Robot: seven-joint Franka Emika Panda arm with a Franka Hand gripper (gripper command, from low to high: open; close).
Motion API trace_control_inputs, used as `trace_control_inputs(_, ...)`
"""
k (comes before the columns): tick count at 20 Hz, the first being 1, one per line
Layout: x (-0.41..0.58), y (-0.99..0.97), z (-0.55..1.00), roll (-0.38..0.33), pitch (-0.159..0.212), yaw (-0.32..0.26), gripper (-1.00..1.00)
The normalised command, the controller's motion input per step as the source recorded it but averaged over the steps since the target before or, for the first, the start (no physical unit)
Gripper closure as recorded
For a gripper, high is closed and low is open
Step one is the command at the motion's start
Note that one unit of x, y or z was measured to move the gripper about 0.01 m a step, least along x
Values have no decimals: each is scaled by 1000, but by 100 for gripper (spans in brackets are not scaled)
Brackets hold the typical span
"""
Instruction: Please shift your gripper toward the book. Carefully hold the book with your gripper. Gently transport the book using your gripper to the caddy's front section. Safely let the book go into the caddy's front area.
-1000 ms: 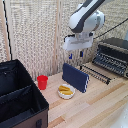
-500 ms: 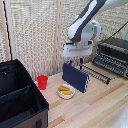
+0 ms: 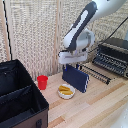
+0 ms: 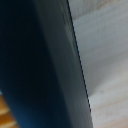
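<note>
The navy-blue book [image 3: 76, 79] stands upright on the wooden table, right of a small white bowl [image 3: 66, 91]. My gripper [image 3: 72, 66] hangs directly over the book's top edge, its short dark fingers spread at either side of that edge. In the wrist view the book's dark cover [image 4: 40, 65] fills most of the picture, very close, with pale tabletop beside it. The black caddy [image 3: 30, 87] sits at the exterior view's lower left. Its front section [image 3: 17, 106] is the nearer bay and looks dark inside.
A red cup [image 3: 42, 82] stands between the caddy and the bowl, which holds yellow food. A silver-black toaster oven [image 3: 113, 53] is at the exterior view's right, with a dark wire rack [image 3: 98, 73] in front of it. A slatted wall stands behind.
My gripper has come down and slightly toward the exterior view's left, from well above the book to its top edge. The book has not moved.
</note>
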Motion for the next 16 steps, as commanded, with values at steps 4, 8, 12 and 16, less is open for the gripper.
trace_control_inputs(4, 184, -74, -185, 0, 32, 25, 100)
trace_control_inputs(8, 4, 11, 5, 0, 1, -2, 100)
trace_control_inputs(12, -11, 102, 26, -12, -19, -10, 100)
trace_control_inputs(16, 0, 134, 92, -18, -10, -73, 100)
